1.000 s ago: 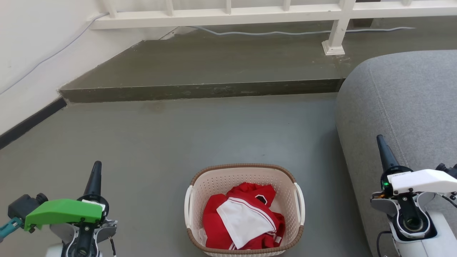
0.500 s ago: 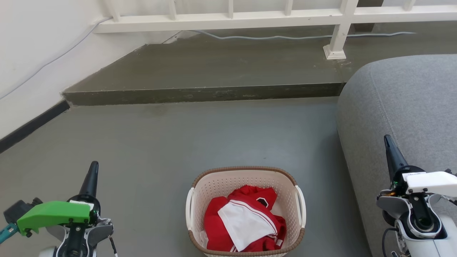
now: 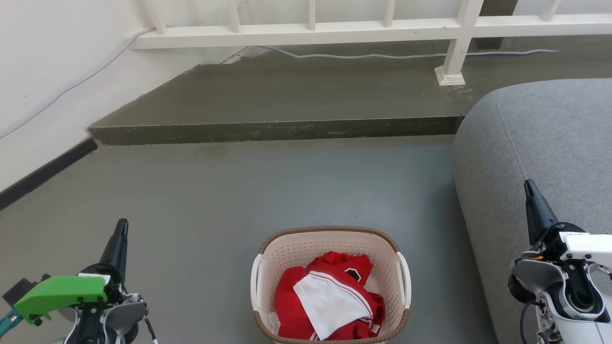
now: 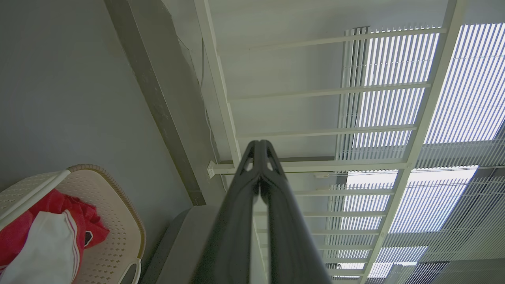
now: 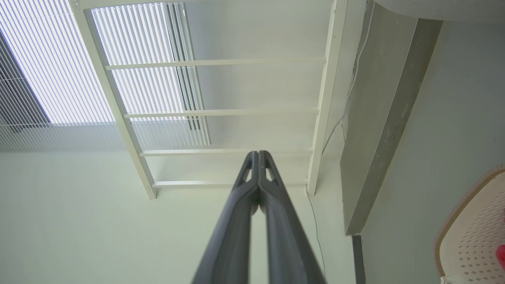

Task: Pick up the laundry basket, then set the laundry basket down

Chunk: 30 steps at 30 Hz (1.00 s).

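Laundry basket [image 3: 330, 230]: stood upright on the grey floor [image 3: 229, 191], lower centre of the head view, its near edge cut by the bottom of the frame. Cream perforated walls, a brown woven-look rim and a white handle [image 3: 255, 282] on each side are noted. A crumpled red and white garment [image 3: 330, 298] is held inside, below rim level. A corner of the basket is also seen at the lower left of the left wrist view and at the lower right edge of the right wrist view.

Left claw [image 3: 122, 228]: seen at lower left of the head view, pointing up the frame, well apart from the basket and touching nothing. Its fingers [image 4: 240, 205] are recorded as pressed together at the tips, with nothing between them. A green cover [image 3: 62, 292] is mounted behind it.

Right claw [image 3: 530, 188]: seen at lower right, overlapping the grey fabric sofa [image 3: 540, 134] in the picture, well apart from the basket. Its fingers [image 5: 240, 213] are likewise closed tip to tip on nothing.

Surroundings: a raised concrete step [image 3: 287, 95] is seen across the upper middle, with a white railing [image 3: 306, 31] and a pale cable [image 3: 358, 56] behind it. A white wall [image 3: 48, 57] with black skirting [image 3: 43, 167] is noted at upper left.
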### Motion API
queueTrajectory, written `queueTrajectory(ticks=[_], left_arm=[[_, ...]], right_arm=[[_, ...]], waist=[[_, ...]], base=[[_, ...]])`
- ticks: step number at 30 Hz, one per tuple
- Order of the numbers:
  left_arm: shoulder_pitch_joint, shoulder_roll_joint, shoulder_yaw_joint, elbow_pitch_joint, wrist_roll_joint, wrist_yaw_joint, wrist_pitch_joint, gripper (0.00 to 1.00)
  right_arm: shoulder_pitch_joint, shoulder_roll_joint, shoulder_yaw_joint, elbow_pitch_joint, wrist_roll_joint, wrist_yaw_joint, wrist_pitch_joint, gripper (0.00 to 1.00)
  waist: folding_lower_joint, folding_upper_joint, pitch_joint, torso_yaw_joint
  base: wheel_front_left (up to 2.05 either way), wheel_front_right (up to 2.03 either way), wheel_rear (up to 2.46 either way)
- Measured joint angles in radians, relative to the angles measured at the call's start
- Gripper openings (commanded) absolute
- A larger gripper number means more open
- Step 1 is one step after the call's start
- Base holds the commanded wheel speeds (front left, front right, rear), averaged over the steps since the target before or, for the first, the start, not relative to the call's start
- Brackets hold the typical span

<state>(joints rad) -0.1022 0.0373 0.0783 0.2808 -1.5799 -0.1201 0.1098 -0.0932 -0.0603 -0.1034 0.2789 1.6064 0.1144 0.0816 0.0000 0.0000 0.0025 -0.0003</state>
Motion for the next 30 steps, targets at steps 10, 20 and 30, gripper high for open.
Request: queueTrajectory(ticks=[10, 20, 30], left_arm=[[0.001, -0.001, 0.007, 0.000, -0.019, 0.000, 0.001, 0.00], [0.001, -0.001, 0.007, 0.000, -0.019, -0.002, 0.001, 0.00], [0.001, -0.001, 0.007, -0.001, -0.019, -0.002, 0.001, 0.00]], right_arm=[[0.000, 0.001, -0.008, 0.001, 0.009, 0.002, 0.007, 0.00], [0.000, 0.001, -0.008, 0.001, 0.009, 0.002, 0.007, 0.00], [0.000, 0.001, -0.008, 0.001, 0.009, 0.002, 0.007, 0.00]], waist=[[0.0000, 0.0000, -0.001, 0.000], [0.0000, 0.0000, 0.000, 0.000], [0.0000, 0.0000, 0.000, 0.000]], base=[[0.00, 0.00, 0.00], [0.00, 0.00, 0.00], [0.00, 0.00, 0.00]])
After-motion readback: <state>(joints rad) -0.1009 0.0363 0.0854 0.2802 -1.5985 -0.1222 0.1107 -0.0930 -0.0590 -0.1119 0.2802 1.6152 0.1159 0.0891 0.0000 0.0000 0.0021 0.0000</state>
